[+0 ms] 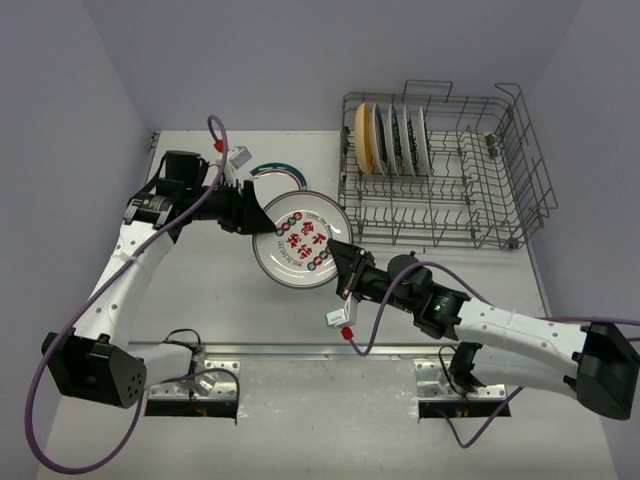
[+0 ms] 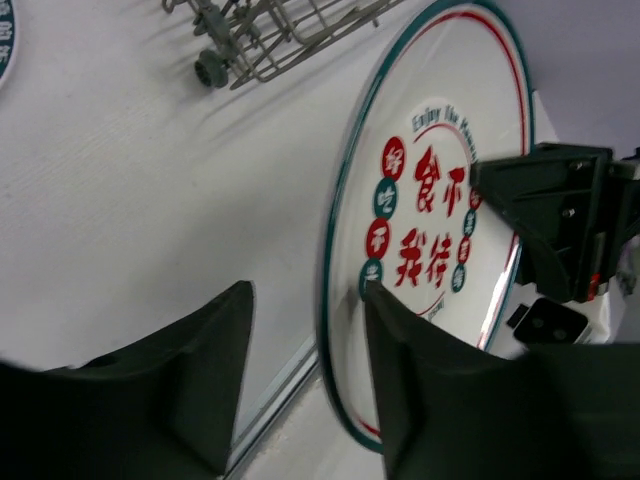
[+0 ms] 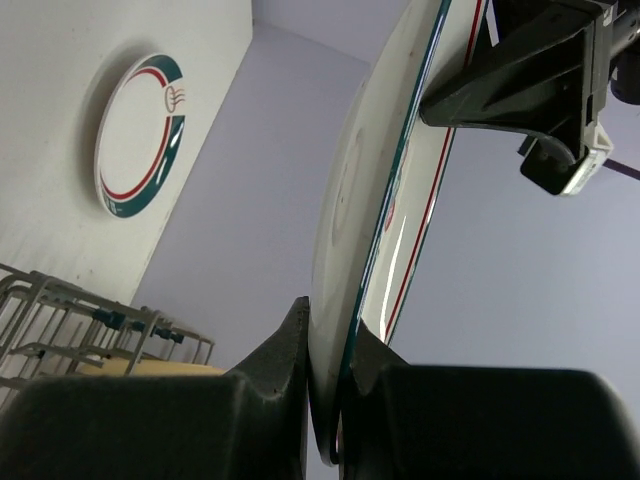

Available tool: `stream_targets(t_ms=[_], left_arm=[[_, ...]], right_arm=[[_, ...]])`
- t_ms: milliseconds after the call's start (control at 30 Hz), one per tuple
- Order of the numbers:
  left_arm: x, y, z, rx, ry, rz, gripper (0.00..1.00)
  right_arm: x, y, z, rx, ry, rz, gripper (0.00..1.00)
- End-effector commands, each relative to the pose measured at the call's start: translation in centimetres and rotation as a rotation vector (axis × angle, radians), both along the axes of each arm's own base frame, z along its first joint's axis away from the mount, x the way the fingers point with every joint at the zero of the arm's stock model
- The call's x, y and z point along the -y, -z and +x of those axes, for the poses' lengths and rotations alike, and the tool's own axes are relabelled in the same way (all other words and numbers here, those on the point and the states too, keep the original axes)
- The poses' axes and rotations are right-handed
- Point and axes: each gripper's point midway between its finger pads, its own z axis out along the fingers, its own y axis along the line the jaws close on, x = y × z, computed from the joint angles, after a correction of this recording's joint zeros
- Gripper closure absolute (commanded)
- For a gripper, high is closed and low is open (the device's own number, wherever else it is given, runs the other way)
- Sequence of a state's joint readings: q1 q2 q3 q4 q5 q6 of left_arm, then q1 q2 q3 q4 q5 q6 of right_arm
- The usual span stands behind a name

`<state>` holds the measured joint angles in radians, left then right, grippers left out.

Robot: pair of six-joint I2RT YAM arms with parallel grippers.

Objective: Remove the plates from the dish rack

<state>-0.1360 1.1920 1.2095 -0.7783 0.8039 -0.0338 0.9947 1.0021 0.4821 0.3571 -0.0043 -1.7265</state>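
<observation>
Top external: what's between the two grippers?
The red-lettered plate: right gripper pinches one rim, left gripper straddles the opposite rim, open. Wrist views confirm.

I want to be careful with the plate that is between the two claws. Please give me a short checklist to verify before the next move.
1. Right claw shut on the rim of the red-character plate: ok, one finger on each face.
2. Plate rim lies between the fingers of the left claw: ok.
3. Left claw closed on that rim: not ok, it is open and a gap shows.
4. Plate apart from the dish rack: ok.
5. Room to set it down beside the teal-rimmed plate on the table: ok, there is clear table in front of that plate.
</observation>
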Motion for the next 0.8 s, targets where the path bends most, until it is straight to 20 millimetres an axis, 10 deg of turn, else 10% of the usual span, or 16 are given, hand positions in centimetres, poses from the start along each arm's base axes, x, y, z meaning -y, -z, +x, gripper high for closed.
stream_targets(t_ms=[0, 133, 367, 767], left_arm=[[-0.5, 0.7, 0.6, 0.011, -0.014, 0.037, 0.64], [-0.6, 1.1, 0.7, 0.019, 0.008, 0.049, 0.97], [-1.9, 0.3, 3.0, -0.001, -0.029, -0.024, 1.00], [-11.0, -0.6, 14.5, -0.055, -0.372, -0.245, 1.00]], right_arm=[[-0.2, -4.3, -0.1, 0.164, -0.005, 0.108, 1.00], [-0.1, -4.0, 0.3, 0.166, 0.021, 0.104, 0.93], [1.2, -3.5, 1.4, 0.080, 0.117, 0.133, 0.01], [6.4, -1.7, 4.0, -0.257, 0.411, 0.294, 0.01]])
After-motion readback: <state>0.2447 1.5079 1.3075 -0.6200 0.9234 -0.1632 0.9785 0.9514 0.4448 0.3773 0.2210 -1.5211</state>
